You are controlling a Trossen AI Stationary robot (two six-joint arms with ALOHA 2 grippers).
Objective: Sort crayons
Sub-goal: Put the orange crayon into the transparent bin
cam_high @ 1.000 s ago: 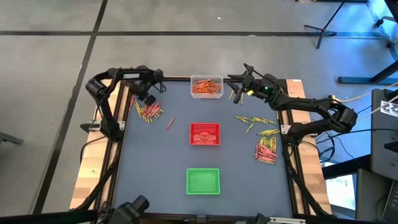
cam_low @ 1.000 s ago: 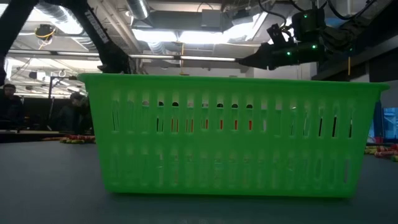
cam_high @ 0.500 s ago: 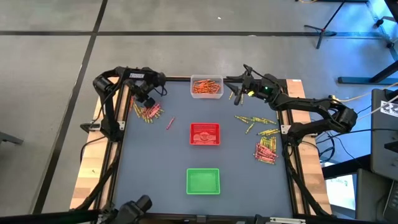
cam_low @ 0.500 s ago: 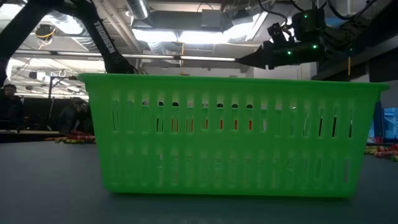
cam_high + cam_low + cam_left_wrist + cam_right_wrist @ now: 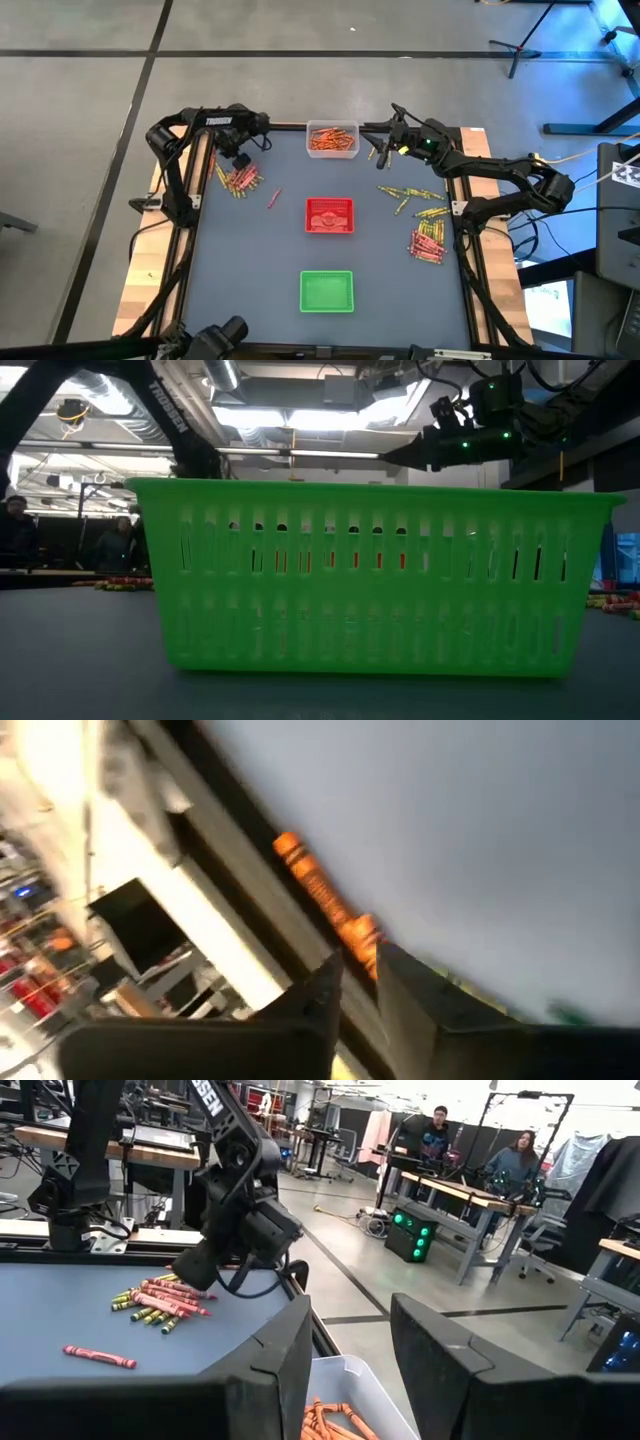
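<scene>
1. The left end effector (image 5: 243, 158) hangs over the far-left corner of the tabletop (image 5: 250, 270), above the left pile of crayons (image 5: 240, 180). In the left wrist view its fingers are still closing and not yet on a crayon; an orange crayon (image 5: 325, 898) lies along the table's edge, past the tips.
2. A single red crayon (image 5: 273, 199) lies apart from that pile, toward the red tray (image 5: 329, 215).
3. The clear tray (image 5: 332, 139) at the far edge already holds orange crayons; the green tray (image 5: 326, 291) sits nearest the camera side.
4. The right end effector (image 5: 383, 140) hovers just beside the clear tray, its fingers spread with nothing between them in the right wrist view.
5. More crayons are scattered (image 5: 415, 200) and heaped (image 5: 428, 243) on the right side.
6. The crayons look light, stiff and waxy, likely to roll, and could snap under a hard squeeze. A grip across the paper-wrapped middle would probably hold steadier than one at the end.
</scene>
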